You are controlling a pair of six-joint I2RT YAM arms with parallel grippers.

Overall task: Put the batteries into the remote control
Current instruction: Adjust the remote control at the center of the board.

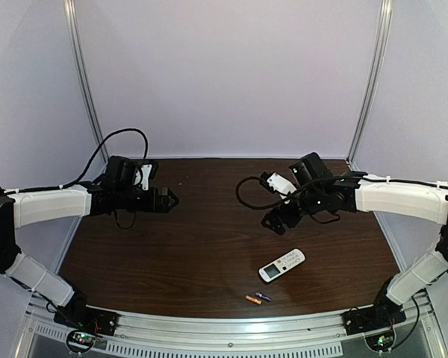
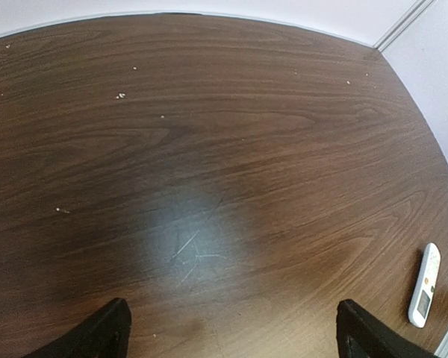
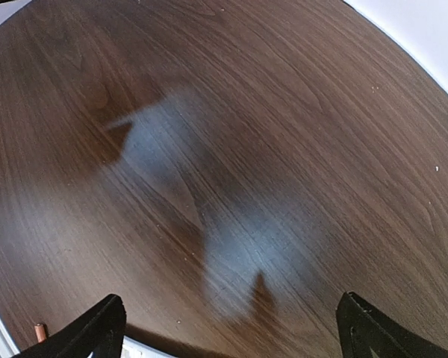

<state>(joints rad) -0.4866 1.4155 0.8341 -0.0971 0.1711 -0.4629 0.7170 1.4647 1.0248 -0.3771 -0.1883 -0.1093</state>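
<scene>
The white remote control [image 1: 281, 265] lies face up on the dark wooden table [image 1: 209, 246], right of centre and near the front, its grey screen toward the front left. It also shows at the right edge of the left wrist view [image 2: 424, 285]. The orange battery [image 1: 253, 300] and the purple-blue battery [image 1: 263, 296] lie side by side just in front of it. An orange battery end [image 3: 39, 332] shows at the lower left of the right wrist view. My left gripper [image 1: 172, 199] [image 2: 231, 339] is open and empty above the table's left. My right gripper [image 1: 275, 223] [image 3: 231, 335] is open and empty, above and behind the remote.
Purple-grey walls with metal corner posts [image 1: 369, 82] enclose the table at the back and sides. A metal rail [image 1: 231, 328] runs along the front edge. A white sliver [image 3: 138, 349] at the bottom of the right wrist view cannot be told apart.
</scene>
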